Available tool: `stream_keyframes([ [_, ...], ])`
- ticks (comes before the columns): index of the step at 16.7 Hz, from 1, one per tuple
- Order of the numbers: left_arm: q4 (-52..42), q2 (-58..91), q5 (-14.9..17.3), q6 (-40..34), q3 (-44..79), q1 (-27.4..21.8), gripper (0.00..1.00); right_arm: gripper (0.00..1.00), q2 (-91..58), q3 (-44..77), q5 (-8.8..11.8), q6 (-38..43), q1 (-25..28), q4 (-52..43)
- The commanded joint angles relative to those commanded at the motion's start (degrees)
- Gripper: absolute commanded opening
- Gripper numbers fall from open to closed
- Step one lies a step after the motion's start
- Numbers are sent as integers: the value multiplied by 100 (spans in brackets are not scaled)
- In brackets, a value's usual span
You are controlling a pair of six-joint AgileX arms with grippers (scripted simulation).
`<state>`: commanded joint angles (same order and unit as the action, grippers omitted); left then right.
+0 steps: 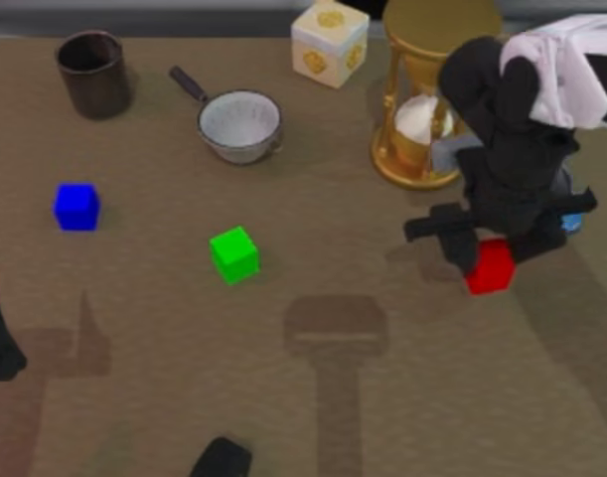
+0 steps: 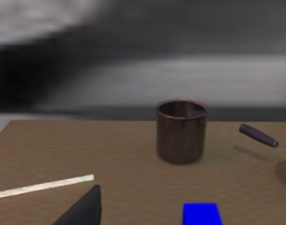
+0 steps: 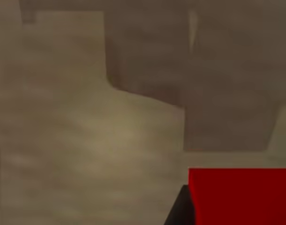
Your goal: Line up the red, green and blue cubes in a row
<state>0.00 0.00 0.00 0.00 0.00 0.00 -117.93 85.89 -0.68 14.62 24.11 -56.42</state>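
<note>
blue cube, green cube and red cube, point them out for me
blue cube (image 1: 76, 207), top view, middle of its top face
green cube (image 1: 234, 253), top view, middle of its top face
red cube (image 1: 491, 268), top view, the visible part below the right hand

Rendered sim tabletop, not a real room. I'm at a flat brown table (image 1: 313, 397) with mismatched props: dark cup (image 1: 92, 72), small saucepan (image 1: 238, 124), gold hourglass (image 1: 422, 99), cream emblem cube (image 1: 329, 42). Behind the table edge it's only blurred grey backdrop, seen from my left wrist.
</note>
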Motion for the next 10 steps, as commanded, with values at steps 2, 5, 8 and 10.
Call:
stream_keyframes([
  [2, 0, 0, 0, 0, 0, 0, 100, 0, 151, 228, 2, -14, 20, -359],
  [5, 0, 0, 0, 0, 0, 0, 100, 0, 228, 311, 2, -22, 25, -473],
  [8, 0, 0, 0, 0, 0, 0, 100, 0, 197, 313, 4, 1, 11, -468],
  [10, 0, 0, 0, 0, 0, 0, 100, 0, 57, 515, -4, 202, 194, -581],
])
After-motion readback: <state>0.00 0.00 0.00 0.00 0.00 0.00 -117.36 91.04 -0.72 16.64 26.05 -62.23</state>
